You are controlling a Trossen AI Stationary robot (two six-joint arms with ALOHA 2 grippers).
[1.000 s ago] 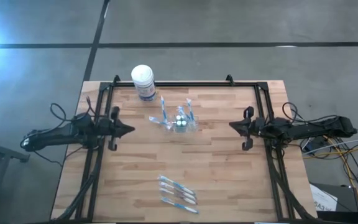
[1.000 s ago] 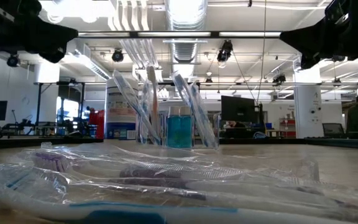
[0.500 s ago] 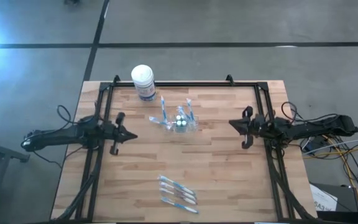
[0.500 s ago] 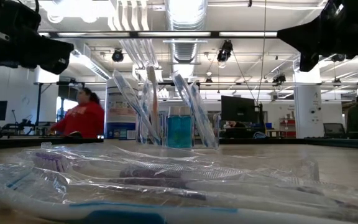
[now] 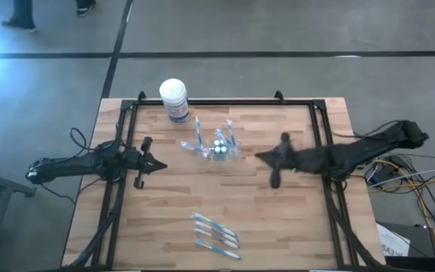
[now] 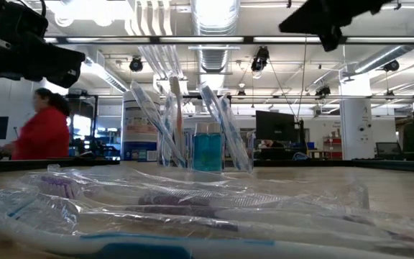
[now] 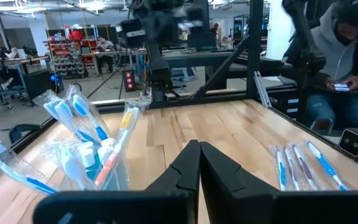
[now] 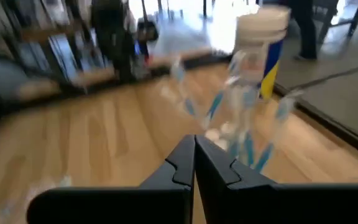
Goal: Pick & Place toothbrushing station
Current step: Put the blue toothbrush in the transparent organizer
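A small clear cup stands on its base in the far middle of the wooden table, with wrapped blue-and-white toothbrushes leaning out over its rim; the left wrist view shows the cup too. Several more wrapped toothbrushes lie flat near the front edge. My right gripper is shut and hangs in the air to the right of the cup, pointing at it. My left gripper is shut, level, at the table's left, left of the cup. Neither holds anything.
A white-lidded tub with a blue label stands at the far edge, left of the cup. A black frame runs round the table. Bare wood lies between the cup and the loose toothbrushes. A person in red walks behind the table.
My right gripper has swung out from the table's right edge toward the cup, rising and turning as it went, and has stayed shut. My left gripper has sunk a little at the left edge. The cup and toothbrushes have not moved.
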